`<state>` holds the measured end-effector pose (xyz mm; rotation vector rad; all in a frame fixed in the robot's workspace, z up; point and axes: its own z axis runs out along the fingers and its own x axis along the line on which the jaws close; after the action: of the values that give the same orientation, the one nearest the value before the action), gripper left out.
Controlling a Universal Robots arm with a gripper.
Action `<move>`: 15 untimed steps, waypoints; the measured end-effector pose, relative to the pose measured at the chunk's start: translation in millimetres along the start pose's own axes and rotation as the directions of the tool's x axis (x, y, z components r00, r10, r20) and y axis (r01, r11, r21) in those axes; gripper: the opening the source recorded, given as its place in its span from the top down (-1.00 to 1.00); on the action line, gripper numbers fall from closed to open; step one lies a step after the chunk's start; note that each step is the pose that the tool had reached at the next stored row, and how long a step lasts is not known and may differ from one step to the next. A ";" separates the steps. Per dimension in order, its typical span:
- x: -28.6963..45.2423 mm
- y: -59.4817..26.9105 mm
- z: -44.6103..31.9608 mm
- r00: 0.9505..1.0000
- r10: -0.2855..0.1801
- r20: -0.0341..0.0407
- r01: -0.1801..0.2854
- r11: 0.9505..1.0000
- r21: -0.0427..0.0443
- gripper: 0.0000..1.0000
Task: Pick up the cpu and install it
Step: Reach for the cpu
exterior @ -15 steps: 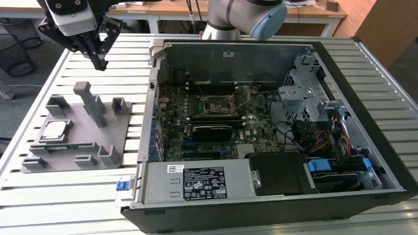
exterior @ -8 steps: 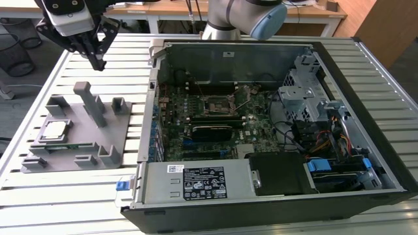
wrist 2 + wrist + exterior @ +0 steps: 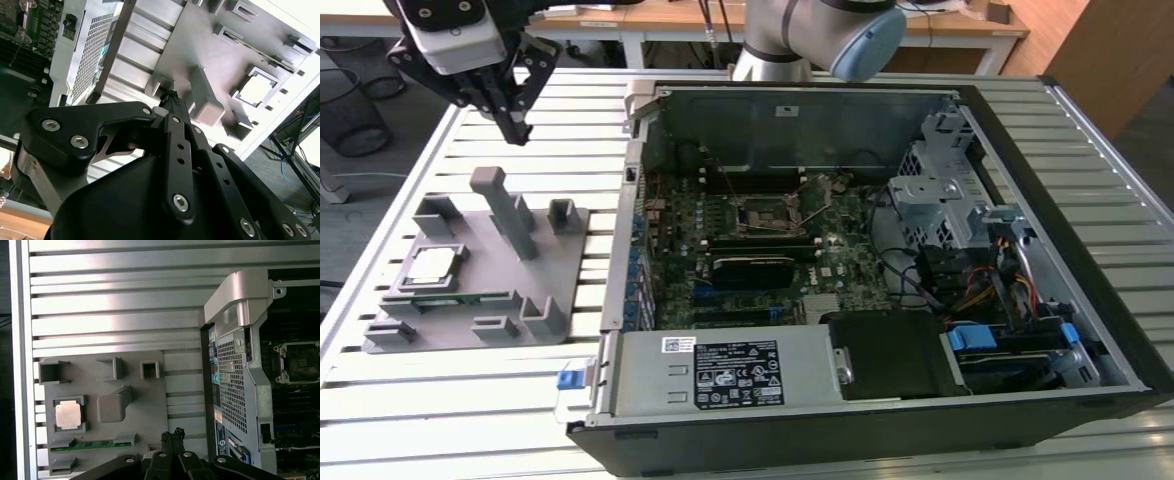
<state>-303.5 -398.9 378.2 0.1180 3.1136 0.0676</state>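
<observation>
Because the cpu (image 3: 430, 263) is seated metal face up in a square pocket of a grey holder (image 3: 567, 275), it is judged to be kept at a fixed spot where it can be taken from above. It is found well apart from the tool (image 3: 519, 130), lower than it and untouched. A green memory stick (image 3: 447, 297) is slotted in just beside the cpu, on the side away from the tool. The computer case (image 3: 1121, 330) is laid on its side on the counter (image 3: 494, 400) with its panel off, so the socket (image 3: 765, 212) is turned upward, likely for loading from above. The tool is held high over the counter, pointed down at a slight tilt. Its fingers (image 3: 176, 150) are drawn together tip to tip, and nothing is gripped between them. The arm (image 3: 807, 35) is reached across behind the case.
</observation>
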 end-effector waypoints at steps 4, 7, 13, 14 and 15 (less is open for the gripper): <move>2.1 -0.2 0.2 1.000 0.000 0.000 0.000 1.000 0.000 0.79; 3.7 -0.3 0.3 1.000 0.000 0.000 0.000 1.000 0.000 0.79; 7.1 -0.6 0.6 1.000 0.000 0.000 0.000 1.000 0.000 0.79; 7.6 -0.6 0.6 1.000 0.000 0.000 0.000 1.000 0.000 0.79; 8.2 -0.6 0.6 1.000 0.000 0.000 0.000 1.000 0.000 0.79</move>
<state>-311.7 -398.9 377.4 0.1180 3.1136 0.0676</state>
